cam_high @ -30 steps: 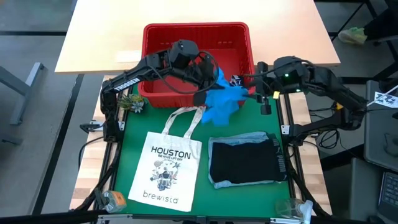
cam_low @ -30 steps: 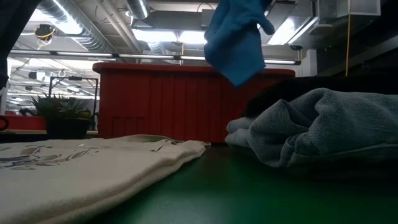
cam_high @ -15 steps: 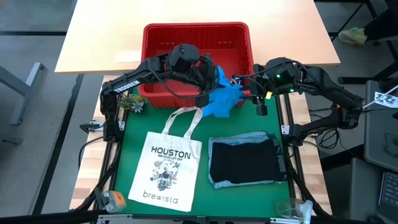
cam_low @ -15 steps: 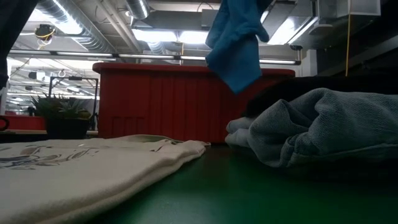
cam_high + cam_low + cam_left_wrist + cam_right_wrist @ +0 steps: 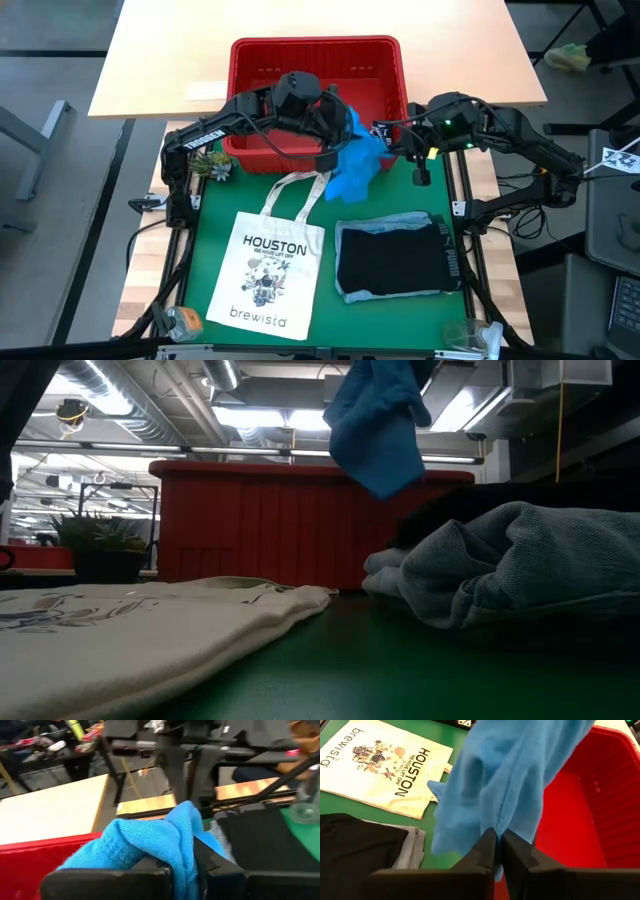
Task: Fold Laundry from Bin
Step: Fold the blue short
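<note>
Blue garment (image 5: 355,160) hangs pinched in both my left pincer (image 5: 335,120) and right pincer (image 5: 392,140) at the bin's (image 5: 260,55) front rim, unfolded; one denim-and-dark pile (image 5: 392,258) lies finished at the counter's (image 5: 330,300) right edge.

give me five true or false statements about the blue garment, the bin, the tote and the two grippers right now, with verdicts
1. Both grippers are shut on the bright blue garment. True: the left gripper and the right gripper each pinch its fabric.
2. The blue garment lies flat on the green mat. False: it hangs in the air near the red bin's front right corner.
3. The white tote bag lies flat on the mat. True.
4. The tote bag is inside the bin. False: it lies in front of it.
5. A dark garment lies folded right of the tote. True.
</note>
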Robot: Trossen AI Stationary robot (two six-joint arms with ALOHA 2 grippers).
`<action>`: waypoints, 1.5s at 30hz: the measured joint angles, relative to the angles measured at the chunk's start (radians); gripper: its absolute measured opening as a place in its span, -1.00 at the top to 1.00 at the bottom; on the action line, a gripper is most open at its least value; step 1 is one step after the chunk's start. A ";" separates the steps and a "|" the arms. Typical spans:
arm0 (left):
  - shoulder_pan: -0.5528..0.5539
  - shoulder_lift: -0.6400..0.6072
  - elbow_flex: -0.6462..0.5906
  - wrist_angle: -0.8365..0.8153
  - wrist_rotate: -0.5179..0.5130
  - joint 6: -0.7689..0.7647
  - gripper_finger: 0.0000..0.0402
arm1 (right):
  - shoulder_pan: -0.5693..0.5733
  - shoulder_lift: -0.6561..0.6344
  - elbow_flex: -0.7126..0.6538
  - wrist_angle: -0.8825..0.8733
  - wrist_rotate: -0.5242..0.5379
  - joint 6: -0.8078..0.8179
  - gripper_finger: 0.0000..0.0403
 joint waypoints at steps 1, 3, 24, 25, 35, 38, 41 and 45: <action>0.000 0.000 0.000 0.000 -0.017 0.000 0.89 | 0.000 -0.001 0.000 0.000 0.003 -0.005 0.87; 0.000 0.000 0.000 0.000 -0.049 0.001 0.80 | 0.000 -0.013 0.000 -0.008 0.023 -0.021 0.89; 0.000 0.000 0.000 -0.154 -0.096 -0.009 0.26 | 0.000 -0.139 0.000 -0.105 0.160 -0.071 0.97; 0.000 0.000 0.000 -0.175 -0.096 -0.014 0.27 | 0.000 -0.139 0.000 -0.105 0.160 -0.071 0.98; 0.000 0.000 -0.042 -0.227 -0.095 -0.115 0.40 | 0.000 -0.137 0.000 -0.106 0.159 -0.071 0.98; 0.000 0.001 -0.095 -0.214 -0.095 -0.140 0.41 | 0.000 -0.137 0.000 -0.105 0.159 -0.071 0.98; 0.000 0.001 -0.159 -0.192 -0.095 -0.141 0.40 | 0.000 -0.137 0.000 -0.105 0.159 -0.072 0.97; -0.004 0.001 -0.250 -0.135 -0.096 -0.143 0.34 | 0.000 -0.137 0.000 -0.105 0.159 -0.072 0.98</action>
